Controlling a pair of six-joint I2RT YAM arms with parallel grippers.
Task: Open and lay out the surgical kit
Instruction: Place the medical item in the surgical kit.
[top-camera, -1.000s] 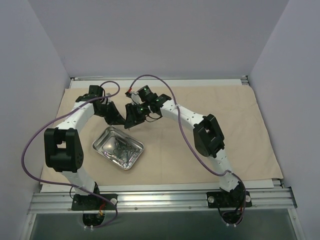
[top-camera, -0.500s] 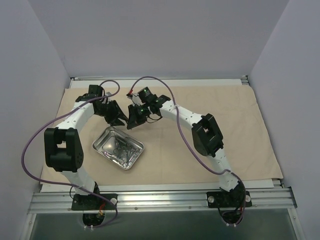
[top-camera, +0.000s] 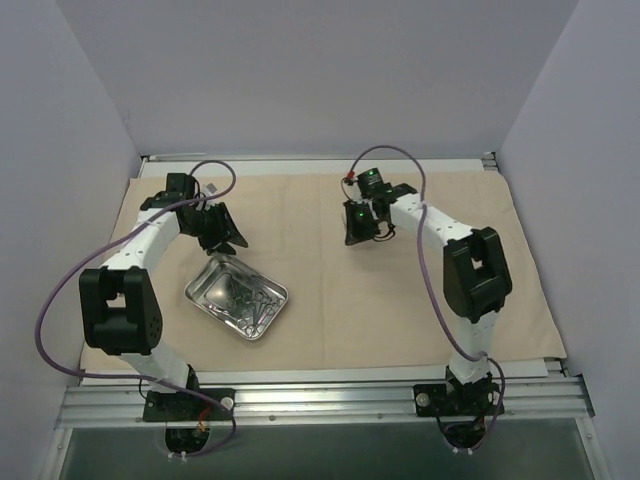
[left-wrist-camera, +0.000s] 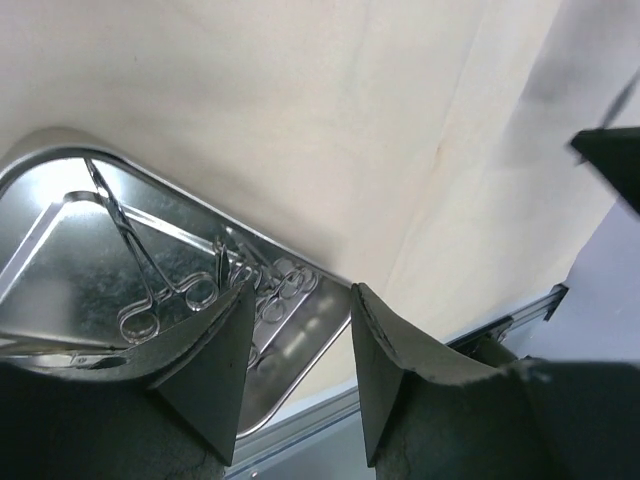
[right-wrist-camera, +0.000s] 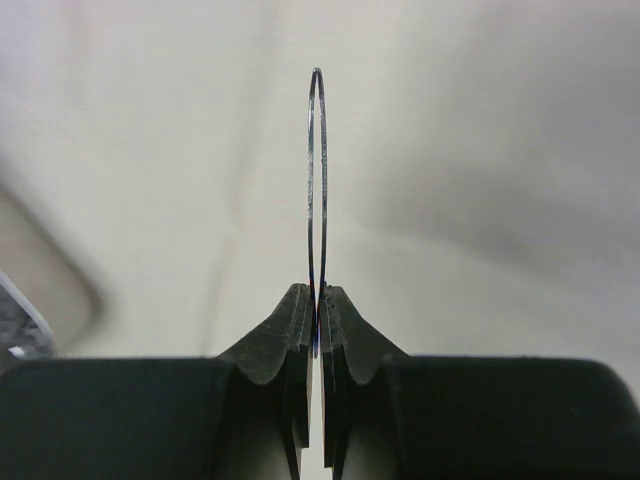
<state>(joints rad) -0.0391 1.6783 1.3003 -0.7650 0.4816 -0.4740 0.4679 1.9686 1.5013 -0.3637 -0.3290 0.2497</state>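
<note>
The beige cloth wrap (top-camera: 420, 290) lies spread flat over the table. On its left part sits the shiny steel tray (top-camera: 236, 296), also in the left wrist view (left-wrist-camera: 60, 240), with several ring-handled instruments (left-wrist-camera: 160, 285) inside. My left gripper (top-camera: 228, 240) hovers just beyond the tray's far corner, and in its wrist view the gripper (left-wrist-camera: 300, 295) is open and empty. My right gripper (top-camera: 357, 232) is over the cloth's middle back. Its own camera shows the gripper (right-wrist-camera: 318, 292) shut on a slim metal instrument (right-wrist-camera: 317, 180), seen edge-on and sticking out past the tips.
Grey walls enclose the table on the left, back and right. A metal rail (top-camera: 320, 400) runs along the near edge with both arm bases on it. Purple cables (top-camera: 60, 300) loop off both arms.
The two grippers were together above the tray. The left gripper opened and stayed about where it was. The right gripper shut on the slim instrument and carried it to the right.
</note>
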